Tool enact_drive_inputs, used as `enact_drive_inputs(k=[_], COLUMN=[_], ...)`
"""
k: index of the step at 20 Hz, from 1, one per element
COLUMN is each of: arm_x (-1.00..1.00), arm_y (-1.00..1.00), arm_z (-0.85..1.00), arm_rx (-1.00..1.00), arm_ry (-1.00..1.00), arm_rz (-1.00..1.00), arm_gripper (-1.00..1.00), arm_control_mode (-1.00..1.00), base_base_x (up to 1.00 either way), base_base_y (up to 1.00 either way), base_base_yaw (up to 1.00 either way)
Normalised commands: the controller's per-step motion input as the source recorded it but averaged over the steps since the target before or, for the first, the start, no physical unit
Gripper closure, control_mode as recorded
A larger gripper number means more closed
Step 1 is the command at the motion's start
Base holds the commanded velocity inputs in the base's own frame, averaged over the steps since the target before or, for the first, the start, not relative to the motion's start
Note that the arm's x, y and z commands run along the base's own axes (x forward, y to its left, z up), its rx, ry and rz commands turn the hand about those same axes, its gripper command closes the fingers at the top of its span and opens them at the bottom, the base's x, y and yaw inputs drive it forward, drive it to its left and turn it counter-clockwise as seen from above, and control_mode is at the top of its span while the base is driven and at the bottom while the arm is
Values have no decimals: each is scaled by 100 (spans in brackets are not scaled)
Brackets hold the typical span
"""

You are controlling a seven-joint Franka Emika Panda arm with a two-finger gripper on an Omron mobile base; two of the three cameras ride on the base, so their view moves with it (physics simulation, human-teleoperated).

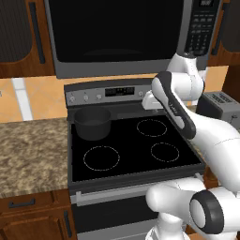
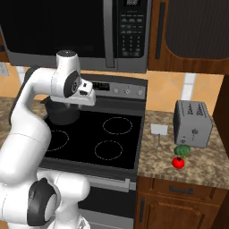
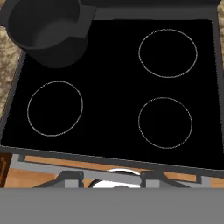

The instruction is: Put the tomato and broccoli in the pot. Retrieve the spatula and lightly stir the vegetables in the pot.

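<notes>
We judge nothing done yet: small red tomato (image 2: pixel 178 163) and green lumpy broccoli (image 2: pixel 182 151) sit at the desk's (image 2: pixel 199 167) front edge, dark cylindrical pot (image 1: pixel 93 123) empty; hand's (image 2: pixel 68 107) grasp untellable.

Dark pot (image 1: pixel 93 123) upright on stove's back-left burner; red tomato (image 2: pixel 178 163) touching green broccoli (image 2: pixel 182 151) on counter.

This is a home kitchen. A black glass stove (image 1: pixel 133 145) with four burner rings stands between granite desk (image 1: pixel 30 150) surfaces, a microwave (image 2: pixel 89 31) hangs above it, and a toaster (image 2: pixel 192 123) sits at the right desk's back edge, with wooden cabinets (image 2: pixel 179 201) below.
</notes>
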Motion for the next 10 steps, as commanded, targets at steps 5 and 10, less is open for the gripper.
enact_drive_inputs(k=[5, 10], arm_x=[-30, -26], arm_y=[-25, -100], arm_z=[0, -14], arm_rx=[0, 0], arm_ry=[-5, -2], arm_rz=[0, -5], arm_gripper=[-100, -100], arm_control_mode=[-100, -100], base_base_x=[0, 0], base_base_y=[0, 0], base_base_yaw=[0, 0])
